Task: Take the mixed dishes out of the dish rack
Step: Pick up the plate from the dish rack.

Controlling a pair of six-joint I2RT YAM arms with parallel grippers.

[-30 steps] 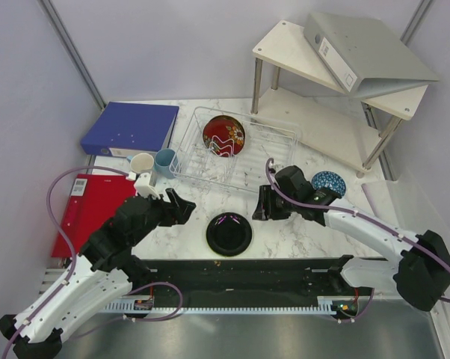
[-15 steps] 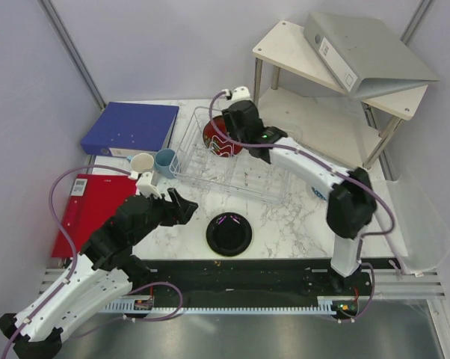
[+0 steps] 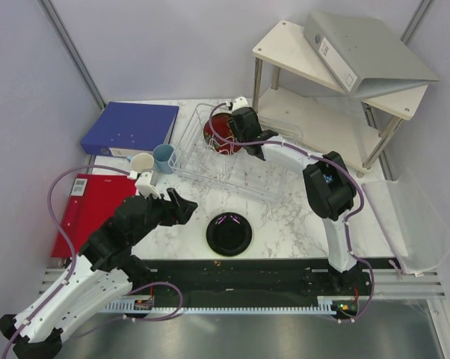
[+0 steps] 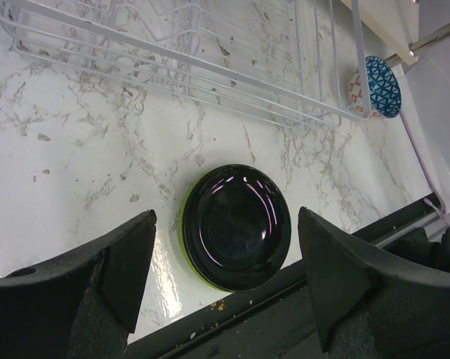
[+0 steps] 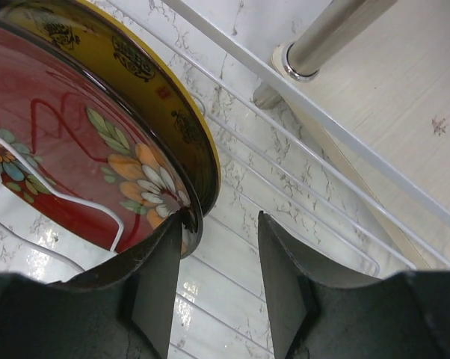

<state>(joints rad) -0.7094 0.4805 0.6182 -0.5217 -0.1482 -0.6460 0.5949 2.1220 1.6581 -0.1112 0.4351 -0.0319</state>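
The clear dish rack [image 3: 270,146] holds a red bowl [image 3: 219,129] standing on edge. In the right wrist view the red bowl [image 5: 68,149] leans against a yellow-brown patterned plate [image 5: 154,75]. My right gripper [image 3: 236,126] is open at the bowl's rim [image 5: 221,217]; its left fingertip [image 5: 165,254] touches the rim's edge. My left gripper [image 3: 182,206] is open and empty above the table, left of a black plate [image 3: 229,232] stacked on a lime-green plate [image 4: 186,250]. A cream mug [image 3: 142,162] and a light blue cup [image 3: 164,158] stand left of the rack. A blue patterned bowl [image 4: 374,86] sits beyond the rack's right end.
A blue binder [image 3: 131,127] lies at the back left and a red folder [image 3: 90,209] at the left. The white two-tier shelf [image 3: 315,63] with a grey binder [image 3: 367,52] stands at the back right. A clear bag [image 3: 412,217] lies at the right edge.
My right arm swung from the table's right side, near the blue patterned bowl, up into the rack and reached the red bowl's rim. The left arm has not moved.
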